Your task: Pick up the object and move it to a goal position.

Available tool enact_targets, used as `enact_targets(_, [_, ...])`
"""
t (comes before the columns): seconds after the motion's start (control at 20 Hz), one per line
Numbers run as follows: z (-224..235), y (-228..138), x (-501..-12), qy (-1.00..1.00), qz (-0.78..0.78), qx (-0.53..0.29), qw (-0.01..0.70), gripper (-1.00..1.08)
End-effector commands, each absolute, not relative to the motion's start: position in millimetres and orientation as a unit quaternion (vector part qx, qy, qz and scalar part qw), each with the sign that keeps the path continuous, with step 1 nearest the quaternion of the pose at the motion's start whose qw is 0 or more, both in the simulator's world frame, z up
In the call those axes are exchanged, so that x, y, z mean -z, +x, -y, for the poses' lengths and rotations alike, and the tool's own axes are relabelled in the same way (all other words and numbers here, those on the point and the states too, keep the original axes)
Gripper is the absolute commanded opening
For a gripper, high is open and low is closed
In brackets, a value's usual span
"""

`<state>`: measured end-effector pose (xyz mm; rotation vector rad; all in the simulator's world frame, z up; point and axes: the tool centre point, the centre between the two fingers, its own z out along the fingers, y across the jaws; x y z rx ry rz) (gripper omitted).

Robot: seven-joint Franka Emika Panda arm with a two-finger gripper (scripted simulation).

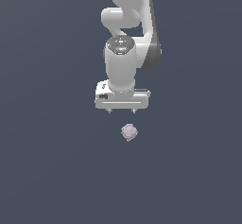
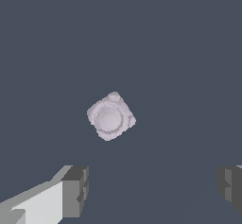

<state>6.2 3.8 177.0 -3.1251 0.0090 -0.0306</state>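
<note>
The object [image 1: 129, 132] is a small bumpy pale pinkish-lavender lump lying on the dark grey floor, just below the white gripper [image 1: 121, 110] in the exterior view. In the wrist view the object [image 2: 111, 116] lies in the middle of the picture, clear of both fingers [image 2: 75, 190]. The gripper [image 2: 153, 185] is open, its fingers set wide apart with nothing between them. It hangs above the floor, apart from the object.
The white arm [image 1: 127, 15] rises behind the gripper toward the top of the exterior view. A plain dark grey floor [image 1: 52, 161] spreads all around the object.
</note>
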Motion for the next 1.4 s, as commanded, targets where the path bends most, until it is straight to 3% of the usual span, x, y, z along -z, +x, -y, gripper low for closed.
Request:
enact_targets(0.0, [-4, 6, -177, -1.000, -0.003, 0.010, 0.008, 1.00])
enact_targets(0.45, [-41, -4, -167, -1.000, 0.013, -0.004, 0.024, 1.00])
enact_targets(1.35, [-40, 12, -139, -0.993, 0.120, -0.002, 0.012, 1.00])
